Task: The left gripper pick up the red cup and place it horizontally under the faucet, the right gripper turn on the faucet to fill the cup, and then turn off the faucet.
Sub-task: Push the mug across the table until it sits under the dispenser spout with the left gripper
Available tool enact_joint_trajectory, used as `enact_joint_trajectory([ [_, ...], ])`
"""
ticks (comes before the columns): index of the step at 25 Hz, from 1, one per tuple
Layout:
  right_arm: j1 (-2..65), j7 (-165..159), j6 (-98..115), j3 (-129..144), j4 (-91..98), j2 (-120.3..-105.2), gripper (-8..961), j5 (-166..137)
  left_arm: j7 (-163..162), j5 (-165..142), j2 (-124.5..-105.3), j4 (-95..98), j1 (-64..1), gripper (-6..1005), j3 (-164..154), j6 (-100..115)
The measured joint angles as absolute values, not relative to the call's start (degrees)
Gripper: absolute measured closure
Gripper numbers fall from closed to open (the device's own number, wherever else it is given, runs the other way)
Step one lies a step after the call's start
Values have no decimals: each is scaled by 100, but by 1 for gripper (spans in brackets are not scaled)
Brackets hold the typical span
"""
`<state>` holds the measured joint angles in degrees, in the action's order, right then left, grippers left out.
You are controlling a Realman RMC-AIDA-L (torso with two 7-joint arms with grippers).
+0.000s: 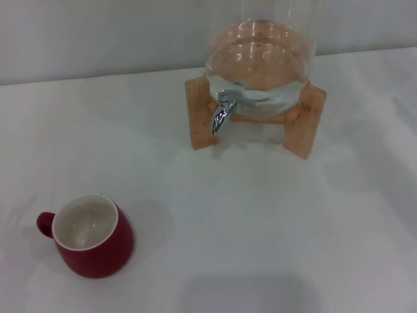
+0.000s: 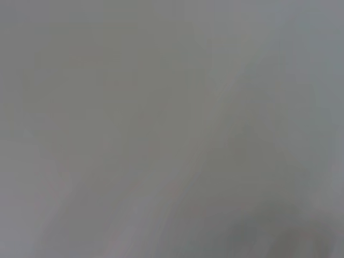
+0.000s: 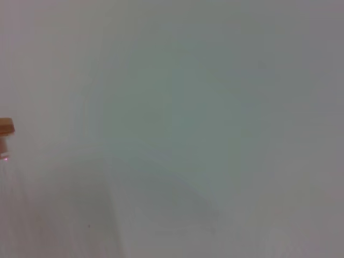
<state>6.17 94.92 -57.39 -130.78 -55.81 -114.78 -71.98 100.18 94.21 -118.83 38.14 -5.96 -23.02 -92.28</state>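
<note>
The red cup [image 1: 91, 237] stands upright on the white table at the near left in the head view, cream-white inside, its small loop handle pointing left. The chrome faucet [image 1: 223, 109] juts from a clear glass dispenser [image 1: 260, 55] in a wooden stand [image 1: 306, 120] at the back centre, spout curved down. The cup is far from the faucet. Neither gripper shows in any view. The left wrist view shows only blank grey surface. The right wrist view shows white surface and a corner of the wooden stand [image 3: 6, 127].
The white table [image 1: 260, 228] stretches between cup and dispenser. A pale wall runs along the back edge behind the dispenser.
</note>
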Motion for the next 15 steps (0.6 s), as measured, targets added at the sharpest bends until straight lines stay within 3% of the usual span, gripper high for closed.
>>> enact_joint_trajectory([
  [15,650,9492,-5708,-13078,-5581,-11478,322,-7207,10111,9390,-11874,3814,-601,209,-2341,-9162],
])
